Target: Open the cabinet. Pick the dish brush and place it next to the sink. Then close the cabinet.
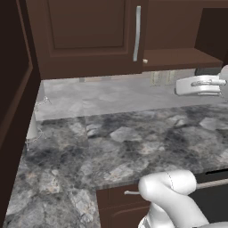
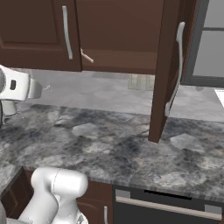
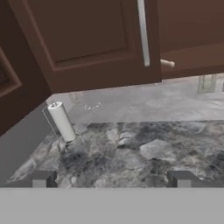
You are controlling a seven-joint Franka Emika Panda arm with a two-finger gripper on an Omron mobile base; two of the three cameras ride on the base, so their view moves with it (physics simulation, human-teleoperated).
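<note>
The cabinet (image 1: 89,31) hangs over the counter. Its left door is shut, with a silver bar handle (image 1: 137,33). The right door (image 2: 166,70) stands swung out edge-on, baring the shelf (image 1: 178,58). A short pale stick end (image 3: 167,64) pokes out on the shelf from behind the shut door, also visible in the side views (image 2: 86,57). Whether it belongs to the dish brush I cannot tell. My gripper (image 3: 111,180) hovers above the counter below the open shelf, jaws wide open and empty (image 1: 180,87) (image 2: 38,89). The sink is out of view.
A paper towel holder (image 3: 61,122) stands at the counter's left end by the wall (image 1: 33,127). A tall dark brown panel (image 1: 13,89) closes off the left side. Below the marble counter (image 2: 109,148) sit a drawer unit (image 1: 120,196) and a black dishwasher front (image 2: 166,205).
</note>
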